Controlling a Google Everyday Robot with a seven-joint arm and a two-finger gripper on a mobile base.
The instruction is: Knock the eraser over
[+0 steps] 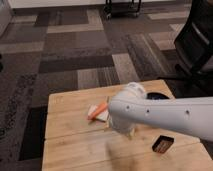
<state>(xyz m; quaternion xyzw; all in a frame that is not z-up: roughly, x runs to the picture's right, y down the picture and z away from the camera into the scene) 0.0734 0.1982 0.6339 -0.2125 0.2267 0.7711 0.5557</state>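
Eraser (163,143): a small black rectangular block with a brownish middle on the face turned toward the camera, its long side set at a slant to the table's front edge. It sat on the wooden table (75,145), in the table's right front part, with bare wood all around it and nothing touching it. Whether it stood on an edge or lay flat could not be determined. The arm (170,114), a thick white tube, entered over the table's right side and ran leftward above the table's middle, passing behind and above the eraser without contact. The arm ended in a rounded white joint (132,92) over the table's centre. The gripper (128,131) hung below that joint, pointed down at the table's middle, well to the left of the eraser and well above the wood. It was mostly hidden by the arm and part open, but whether it held anything could not be told. A flat white pad (99,114) with an orange stick (101,108) across it lay on the table just left of the joint. A dark blue round plate (156,96) showed partly behind the arm, near the table's back right edge.
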